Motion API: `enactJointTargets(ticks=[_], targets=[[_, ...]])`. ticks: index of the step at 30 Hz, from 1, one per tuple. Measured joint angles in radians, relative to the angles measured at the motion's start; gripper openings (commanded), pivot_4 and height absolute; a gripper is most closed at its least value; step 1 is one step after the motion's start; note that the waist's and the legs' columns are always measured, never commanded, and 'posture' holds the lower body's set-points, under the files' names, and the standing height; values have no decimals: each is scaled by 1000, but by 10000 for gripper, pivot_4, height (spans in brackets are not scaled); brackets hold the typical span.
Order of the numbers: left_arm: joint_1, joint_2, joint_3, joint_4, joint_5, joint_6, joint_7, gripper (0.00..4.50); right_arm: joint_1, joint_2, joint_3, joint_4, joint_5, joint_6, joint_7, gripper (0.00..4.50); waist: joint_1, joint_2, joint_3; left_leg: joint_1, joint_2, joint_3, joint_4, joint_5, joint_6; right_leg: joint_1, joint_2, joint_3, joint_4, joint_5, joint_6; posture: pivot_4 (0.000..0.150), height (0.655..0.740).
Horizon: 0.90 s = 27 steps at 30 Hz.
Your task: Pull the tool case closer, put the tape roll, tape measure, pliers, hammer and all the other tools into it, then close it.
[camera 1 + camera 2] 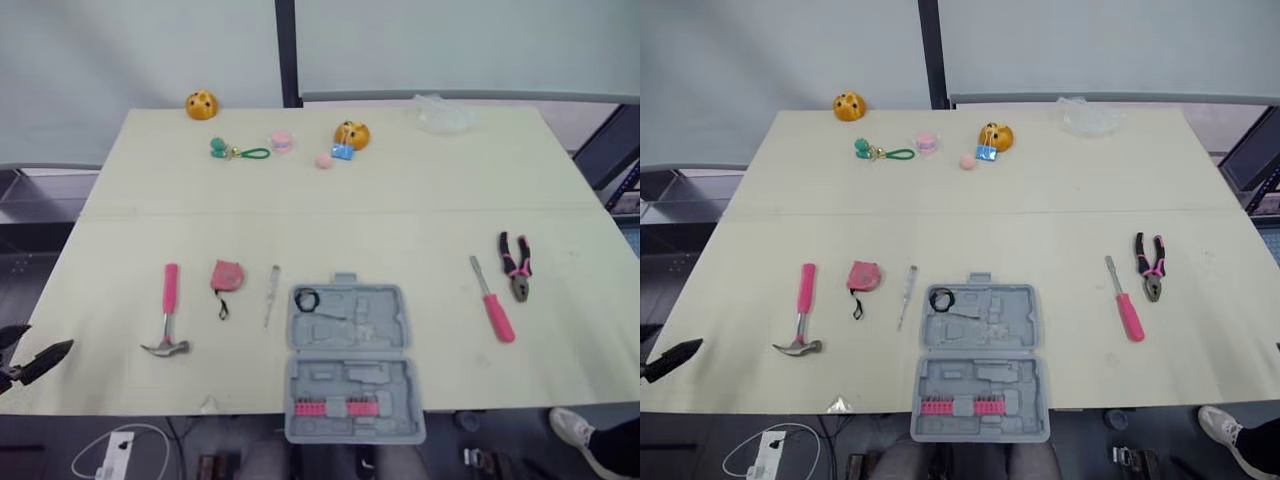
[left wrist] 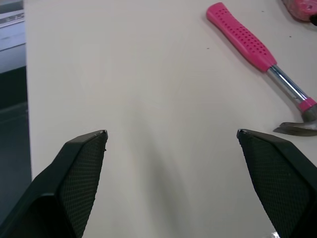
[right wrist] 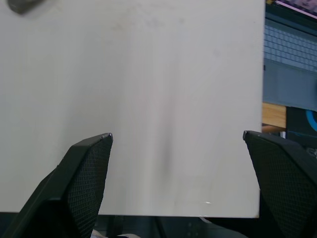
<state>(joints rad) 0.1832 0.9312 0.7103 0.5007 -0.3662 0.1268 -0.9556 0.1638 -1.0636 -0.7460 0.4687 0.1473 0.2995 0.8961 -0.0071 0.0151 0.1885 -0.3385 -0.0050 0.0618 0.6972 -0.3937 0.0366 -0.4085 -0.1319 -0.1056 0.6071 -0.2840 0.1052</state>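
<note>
The grey tool case [image 1: 350, 360] lies open at the table's front middle, with a black tape roll [image 1: 306, 299] in its far half and pink bits in its near half. Left of it lie a thin tester screwdriver [image 1: 271, 294], a pink tape measure [image 1: 228, 276] and a pink-handled hammer [image 1: 168, 310]. To the case's right are a pink screwdriver [image 1: 493, 300] and pink-black pliers [image 1: 516, 265]. My left gripper [image 1: 35, 348] hangs open at the front left edge, short of the hammer [image 2: 262, 54]. My right gripper [image 3: 177, 135] is open over bare table near an edge.
Along the far side of the table [image 1: 400, 200] sit two orange toys [image 1: 202, 105], a green key chain [image 1: 240, 152], small pink items [image 1: 282, 141] and a clear plastic bag [image 1: 445, 112]. A person's shoe [image 1: 575, 428] shows at the front right, and a cable lies on the floor [image 1: 115, 450].
</note>
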Motion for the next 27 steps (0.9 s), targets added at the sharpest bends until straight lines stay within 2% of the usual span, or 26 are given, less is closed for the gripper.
enactJointTargets(ticks=[4, 7, 11, 16, 19, 23, 27], targets=[[-3, -12, -4, -35, -9, 15, 7, 45000, -63, 5, 9, -42, 36, -7, -4, 44589, -2, 1, 0, 0, 1, 1, 0, 0, -1, -1, 0, 1, 1, 0, 0, 1500, 7400], [27, -87, -47, -300, -56, 105, 41, 45000, -97, 52, 38, -278, 153, 87, 30, 44589, -4, 1, 0, 0, 2, 1, 0, -1, -2, -1, 0, 1, 1, 0, 0, 1500, 7400], [-8, -203, -174, -687, -103, 342, 243, 45000, -127, 113, 116, -641, 352, 267, 37, 44589, 6, 0, 0, 0, 2, 0, 0, -1, -2, 0, 1, 1, 4, 0, 0, 1500, 7400], [-94, -303, -309, -973, -100, 636, 519, 45000, -167, 137, 236, -976, 573, 417, 22, 44589, 21, 0, 0, -1, 0, -1, 1, 0, -1, 1, 2, 0, 3, 1, 2, 1500, 7400], [-139, -386, -367, -1037, -67, 795, 686, 45000, -201, 146, 289, -1049, 632, 449, -2, 44589, 30, -3, 0, -1, -1, 0, 2, 0, -1, 1, 3, 0, 3, 1, 2, 1500, 7400], [-202, -560, -457, -1049, -5, 931, 882, 45000, -270, 176, 421, -1096, 661, 449, -14, 44589, 34, -7, 0, -1, -1, 0, 3, 0, 0, 2, 5, -1, 4, 1, 2, 1500, 7400], [-238, -638, -523, -1039, 38, 960, 957, 45000, -300, 189, 506, -1101, 663, 444, -14, 44589, 34, -10, 0, -1, -1, 0, 3, 1, 0, 1, 7, -1, 3, 1, 2, 1500, 7400]])
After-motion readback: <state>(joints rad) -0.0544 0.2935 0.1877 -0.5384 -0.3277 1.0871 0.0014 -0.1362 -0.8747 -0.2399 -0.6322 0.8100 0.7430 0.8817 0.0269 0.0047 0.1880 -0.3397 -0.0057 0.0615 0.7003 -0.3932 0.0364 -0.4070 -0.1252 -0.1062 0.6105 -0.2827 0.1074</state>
